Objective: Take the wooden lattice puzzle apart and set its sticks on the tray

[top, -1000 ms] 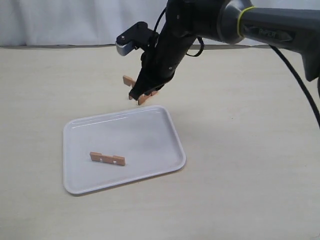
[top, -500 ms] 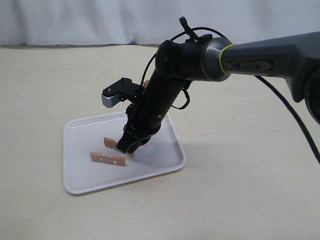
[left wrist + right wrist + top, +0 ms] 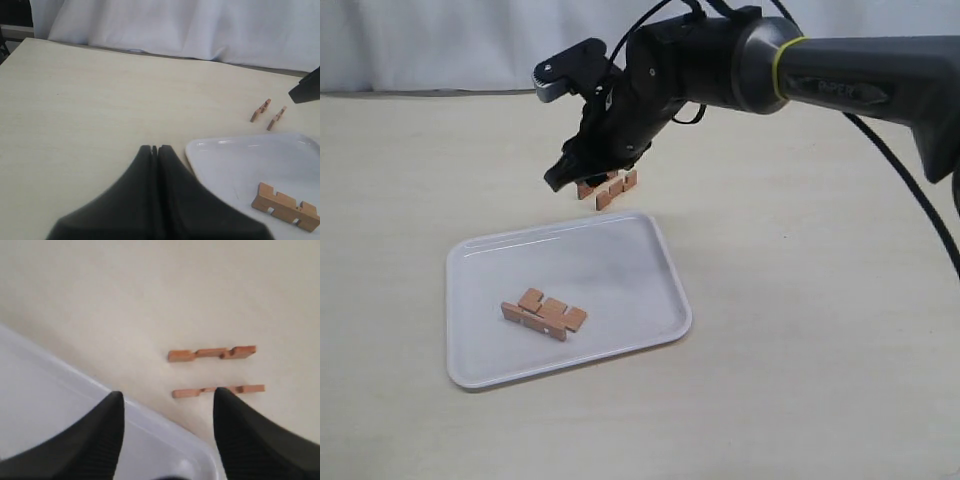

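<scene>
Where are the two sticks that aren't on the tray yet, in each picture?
Exterior view: the loose sticks lie just beyond the tray's far rim.
Left wrist view: loose sticks just past the tray's rim.
Right wrist view: loose sticks side by side, off the tray.
Shared landmark: the white tray's rim.
</scene>
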{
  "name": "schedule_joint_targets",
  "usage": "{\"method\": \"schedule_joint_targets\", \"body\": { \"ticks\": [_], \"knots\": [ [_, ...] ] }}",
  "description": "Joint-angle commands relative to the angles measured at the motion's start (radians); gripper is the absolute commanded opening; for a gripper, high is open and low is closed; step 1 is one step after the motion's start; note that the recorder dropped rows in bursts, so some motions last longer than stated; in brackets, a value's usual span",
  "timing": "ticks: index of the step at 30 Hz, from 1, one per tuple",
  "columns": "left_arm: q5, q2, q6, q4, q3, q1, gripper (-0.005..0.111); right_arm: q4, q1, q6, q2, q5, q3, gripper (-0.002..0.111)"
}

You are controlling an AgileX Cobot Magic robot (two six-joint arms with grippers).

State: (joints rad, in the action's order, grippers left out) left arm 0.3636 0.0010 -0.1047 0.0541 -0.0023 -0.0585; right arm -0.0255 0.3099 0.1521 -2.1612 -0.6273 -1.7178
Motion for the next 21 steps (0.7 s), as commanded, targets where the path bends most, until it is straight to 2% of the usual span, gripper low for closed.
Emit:
{"method": "schedule_joint_targets", "body": {
  "ticks": [1,2,4,8,10,11,13,21],
  "knots": [
    [-0.01,-0.001,-0.003,0.006,0.002,-0.001,0.0,0.042,-0.055,-0.076,-0.042,0.001,-0.041,0.067],
    [-0.01,-0.001,-0.003,0.006,0.002,-0.001,0.0,0.042,-0.076,-0.117,-0.07,-0.038,-0.074,0.073],
    [-0.01,-0.001,-0.003,0.006,0.002,-0.001,0.0,0.042,-0.089,-0.144,-0.11,-0.069,-0.101,0.078],
    [-0.01,-0.001,-0.003,0.006,0.002,-0.001,0.0,0.042,-0.084,-0.116,-0.156,-0.046,-0.12,0.078],
    [-0.01,-0.001,-0.003,0.006,0.002,-0.001,0.0,0.042,-0.08,-0.092,-0.16,-0.032,-0.12,0.089],
    [-0.01,-0.001,-0.003,0.006,0.002,-0.001,0.0,0.042,-0.08,-0.054,-0.162,-0.032,-0.12,0.1],
    [-0.01,-0.001,-0.003,0.006,0.002,-0.001,0.0,0.042,-0.075,-0.024,-0.162,-0.022,-0.12,0.107],
    [-0.01,-0.001,-0.003,0.006,0.002,-0.001,0.0,0.042,-0.075,0.039,-0.163,0.049,-0.12,0.107]
  ]
}}
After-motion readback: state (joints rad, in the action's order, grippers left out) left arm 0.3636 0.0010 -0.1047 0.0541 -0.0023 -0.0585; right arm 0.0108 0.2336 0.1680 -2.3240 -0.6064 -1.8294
